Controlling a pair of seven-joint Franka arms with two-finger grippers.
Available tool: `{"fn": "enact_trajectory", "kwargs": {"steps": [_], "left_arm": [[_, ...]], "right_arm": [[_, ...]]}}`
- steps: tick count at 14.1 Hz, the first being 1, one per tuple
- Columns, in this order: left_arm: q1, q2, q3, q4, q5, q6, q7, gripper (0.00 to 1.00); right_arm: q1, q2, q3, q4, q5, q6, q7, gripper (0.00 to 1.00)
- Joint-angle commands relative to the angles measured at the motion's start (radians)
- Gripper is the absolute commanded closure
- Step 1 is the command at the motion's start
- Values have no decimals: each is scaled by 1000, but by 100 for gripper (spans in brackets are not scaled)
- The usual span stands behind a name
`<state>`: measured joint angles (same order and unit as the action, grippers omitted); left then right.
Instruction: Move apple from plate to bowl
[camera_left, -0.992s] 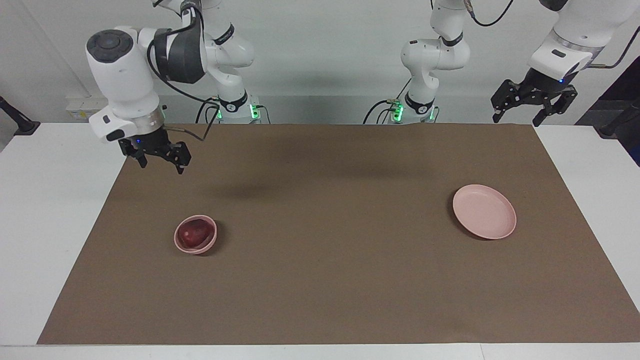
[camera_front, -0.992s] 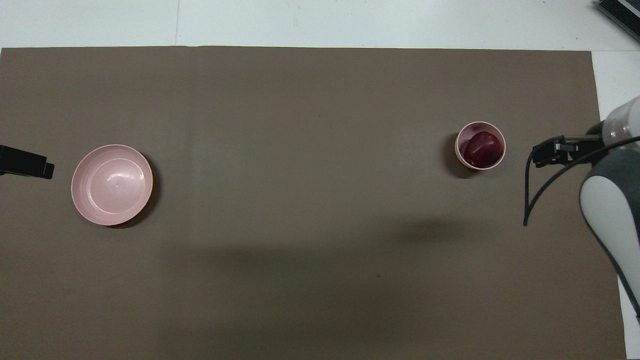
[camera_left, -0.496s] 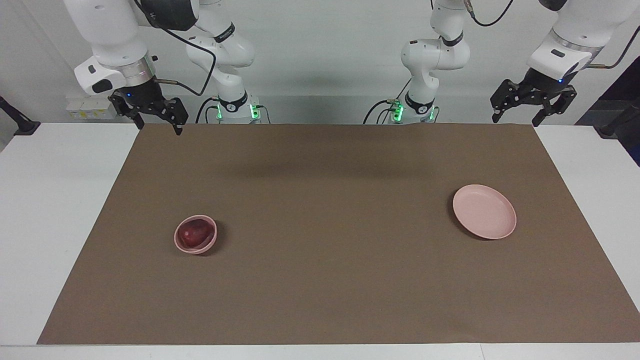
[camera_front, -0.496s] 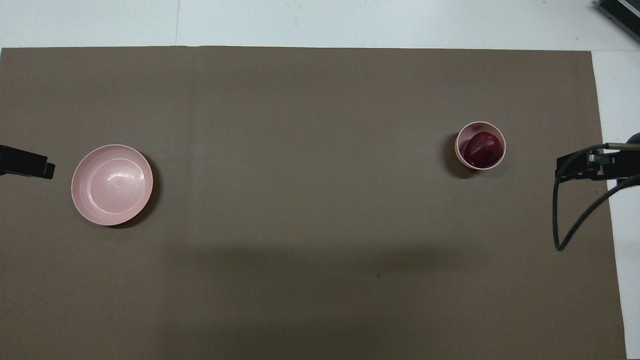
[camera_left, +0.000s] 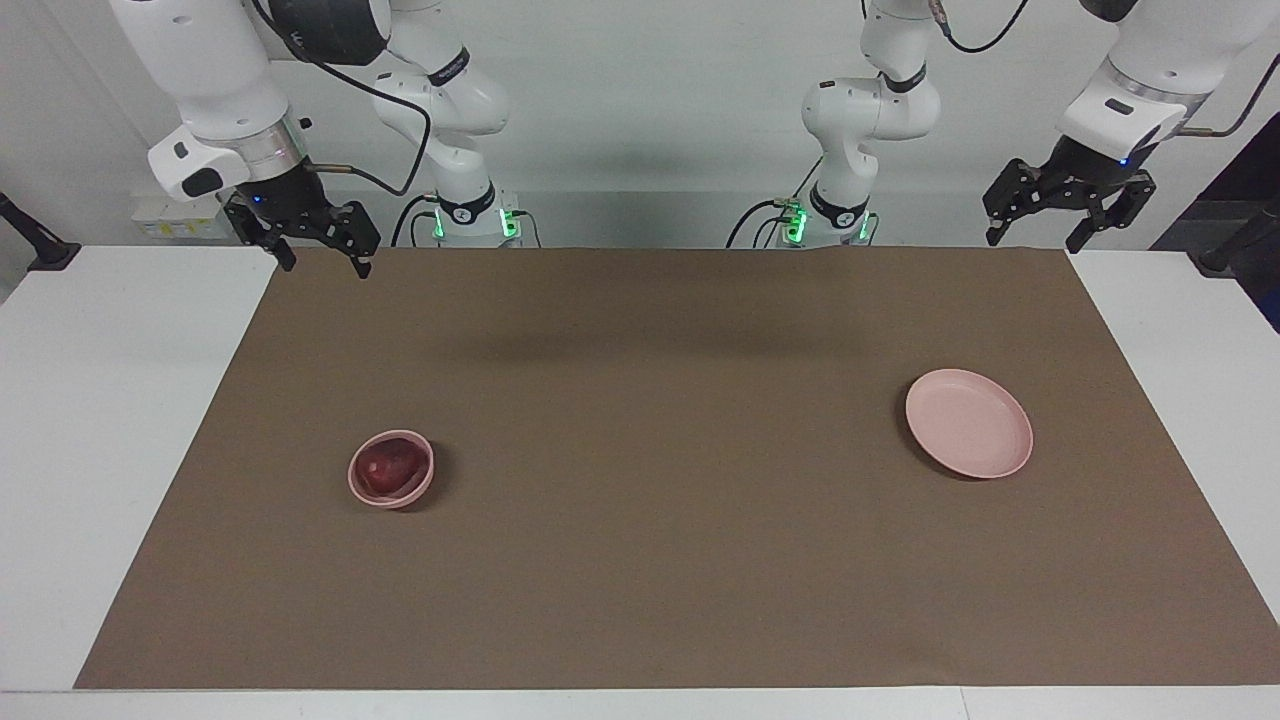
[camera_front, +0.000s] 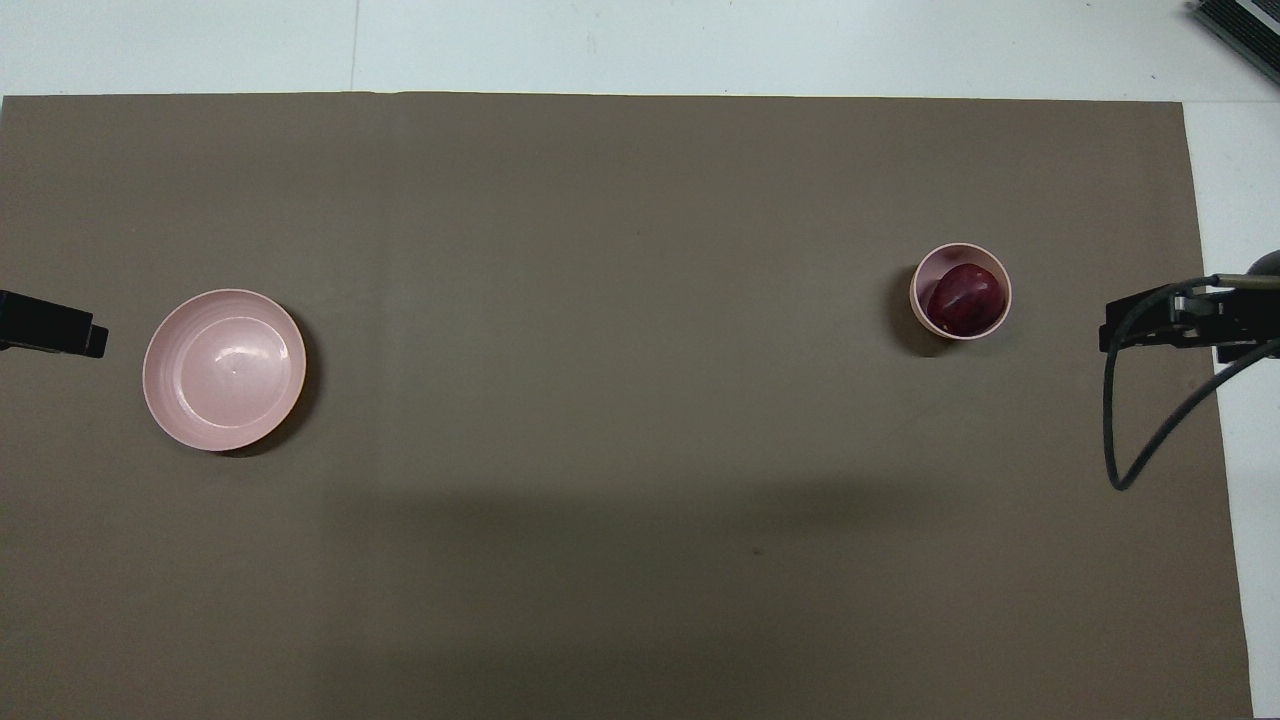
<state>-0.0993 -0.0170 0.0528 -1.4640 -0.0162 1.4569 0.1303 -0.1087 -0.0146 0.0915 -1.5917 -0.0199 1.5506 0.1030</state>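
Dark red apple (camera_left: 389, 466) is sitting in the bowl (camera_left: 391, 469), well below the released, empty right end effector (camera_left: 316, 248); left end effector (camera_left: 1065, 212) is waiting, also released.

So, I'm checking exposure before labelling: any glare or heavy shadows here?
Overhead view: a soft highlight on the plate, and a broad dim band on the brown mat. Facing view: the bowl and apple cast a short shadow.

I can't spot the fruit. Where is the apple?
The apple lies in the bowl, on the mat toward the right arm's end; the plate is bare.
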Motion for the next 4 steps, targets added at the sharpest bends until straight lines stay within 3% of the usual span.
{"fn": "enact_trajectory", "kwargs": {"steps": [1, 4], "left_arm": [[-7, -3, 10, 8, -10, -9, 3, 0], [-7, -3, 10, 8, -10, -9, 3, 0]], "right_arm": [[-11, 4, 0, 7, 20, -7, -32, 0], [-9, -2, -3, -2, 20, -6, -32, 0]]}}
